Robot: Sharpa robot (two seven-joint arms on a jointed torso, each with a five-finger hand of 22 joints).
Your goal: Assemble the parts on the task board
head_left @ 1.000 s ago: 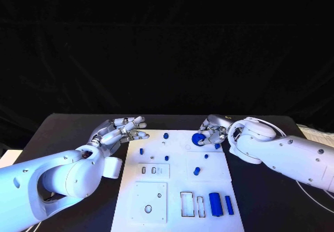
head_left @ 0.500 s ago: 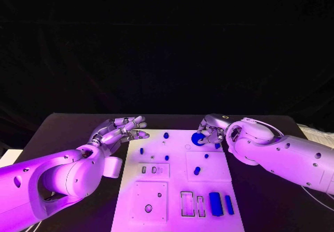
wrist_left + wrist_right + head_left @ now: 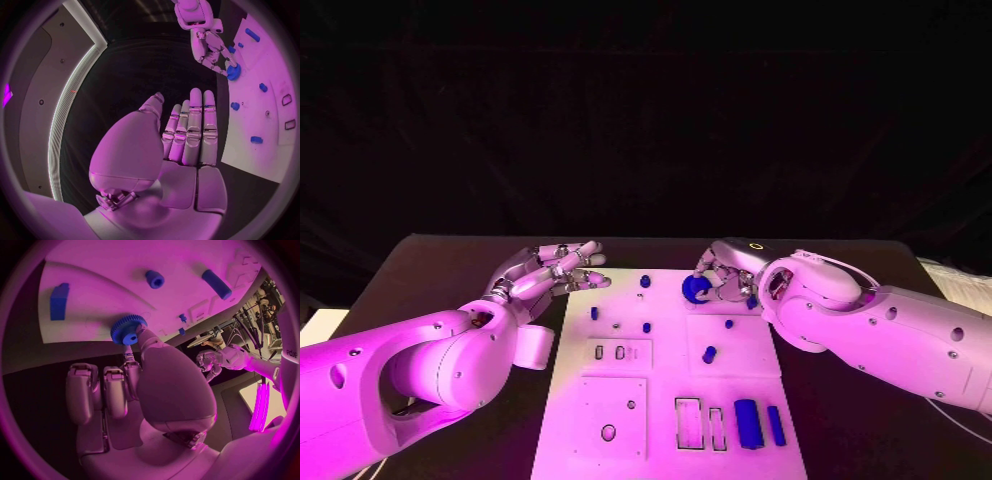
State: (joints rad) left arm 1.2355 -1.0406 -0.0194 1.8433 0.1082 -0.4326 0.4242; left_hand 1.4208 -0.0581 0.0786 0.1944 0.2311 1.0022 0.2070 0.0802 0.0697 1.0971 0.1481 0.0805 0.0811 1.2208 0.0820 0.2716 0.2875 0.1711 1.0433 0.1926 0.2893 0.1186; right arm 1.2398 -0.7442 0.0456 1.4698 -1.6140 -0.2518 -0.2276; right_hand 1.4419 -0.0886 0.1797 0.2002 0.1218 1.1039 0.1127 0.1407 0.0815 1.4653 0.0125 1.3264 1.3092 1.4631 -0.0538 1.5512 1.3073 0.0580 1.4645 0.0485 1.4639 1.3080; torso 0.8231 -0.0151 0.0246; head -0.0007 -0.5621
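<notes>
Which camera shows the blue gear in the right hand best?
The right wrist view: the blue gear is close, its teeth clear, held at the right hand's fingers. The head view shows it small, partly hidden; the left wrist view shows it distant.

Smooth matt task board point(image 3: 733, 345), ridged plastic-looking gear point(image 3: 128, 329), matt table point(image 3: 437, 270).

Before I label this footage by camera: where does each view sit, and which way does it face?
Head view: from the robot's head, looking down at the black table and task board; both arms enter, left hand and right hand.
Left wrist view: behind the left hand, facing across the board's edge.
Right wrist view: behind the right hand, facing the board.
Shared: all three show the blue gear at the right hand's fingertips.
</notes>
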